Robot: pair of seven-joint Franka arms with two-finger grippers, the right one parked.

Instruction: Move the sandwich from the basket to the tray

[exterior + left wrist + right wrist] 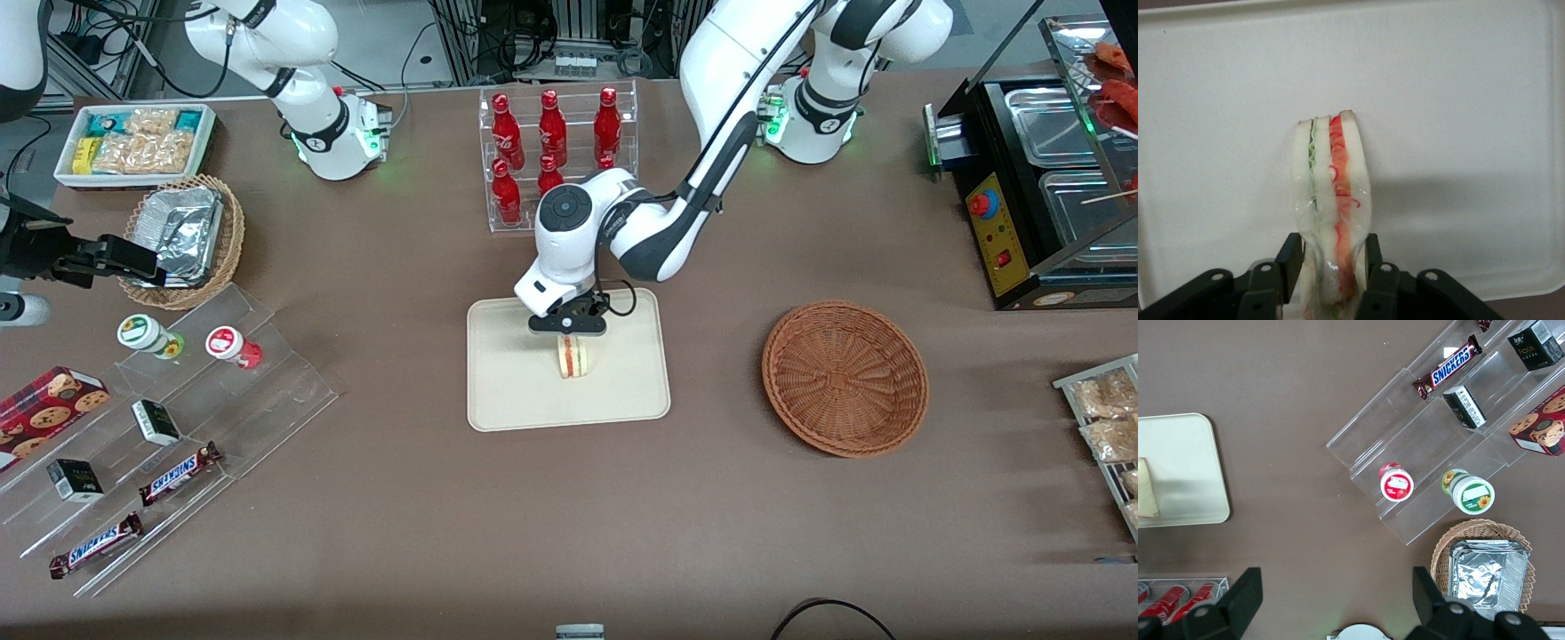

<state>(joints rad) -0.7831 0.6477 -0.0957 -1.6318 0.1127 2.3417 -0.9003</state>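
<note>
The brown cloth-covered table (373, 498) carries everything; toward the working arm's end stands a black metal food warmer (1040, 191) with steel pans. Near the table's middle lies the flat cream-beige rectangular tray (516, 391) with rounded corners and a low rim; beside it, toward the working arm's end and apart from it, sits the round reddish-brown woven wicker basket (845, 378), nothing in its bowl. Farther from the front camera than the tray stands a clear acrylic rack of red cola bottles (556, 133); toward the parked arm's end are a stepped clear acrylic display (169, 444) with chocolate bars and small boxes, and a lighter wicker basket lined with foil (187, 236). The left arm's black two-finger gripper (569, 336) hangs over the tray, its fingers (1373, 257) clamped on the small wedge-shaped sandwich of pale bread with red and green filling (1331, 200); the sandwich stands on edge above the tray's middle; whether it touches the tray cannot be told.
</note>
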